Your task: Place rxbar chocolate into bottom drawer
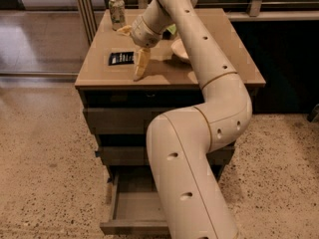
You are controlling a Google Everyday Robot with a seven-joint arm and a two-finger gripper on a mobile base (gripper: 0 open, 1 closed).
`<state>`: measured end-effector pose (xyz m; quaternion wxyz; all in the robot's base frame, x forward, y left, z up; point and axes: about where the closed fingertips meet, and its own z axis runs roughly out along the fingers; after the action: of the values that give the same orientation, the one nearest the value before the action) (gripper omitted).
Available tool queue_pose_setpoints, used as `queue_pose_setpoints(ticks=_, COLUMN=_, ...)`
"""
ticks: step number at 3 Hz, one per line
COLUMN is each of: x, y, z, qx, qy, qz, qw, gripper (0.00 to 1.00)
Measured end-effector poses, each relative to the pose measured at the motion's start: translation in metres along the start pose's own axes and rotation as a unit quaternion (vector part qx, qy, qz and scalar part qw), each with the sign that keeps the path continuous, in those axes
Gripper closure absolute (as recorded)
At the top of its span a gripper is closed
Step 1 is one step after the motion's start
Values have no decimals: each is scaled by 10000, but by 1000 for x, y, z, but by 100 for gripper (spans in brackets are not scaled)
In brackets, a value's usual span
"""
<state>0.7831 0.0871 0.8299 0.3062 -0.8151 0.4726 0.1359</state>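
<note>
Grey-brown three-drawer cabinet with tan flat top (227,66). The cream jointed robot arm (199,148) crosses its front. The bottom drawer (130,227), a shallow box, stands pulled out at floor level, its right part hidden by the arm. On top are a pale shallow bowl (179,49) to the right and a pale green drink can (116,12) at the back-left corner. The yellowish gripper (139,69) points down onto the top near the front edge. It is fully open, and it holds nothing. The flat black rxbar chocolate (121,58) lies just beside it on the camera's left, long axis parallel to the front edge. Bare top lies leftward and forward; the can is well apart.
</note>
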Motion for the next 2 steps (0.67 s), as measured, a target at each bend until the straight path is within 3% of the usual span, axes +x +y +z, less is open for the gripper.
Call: queue_pose_setpoints(ticks=2, x=9, y=8, z=-11, qx=-5, qy=-2, qz=34, qw=10000, gripper=0)
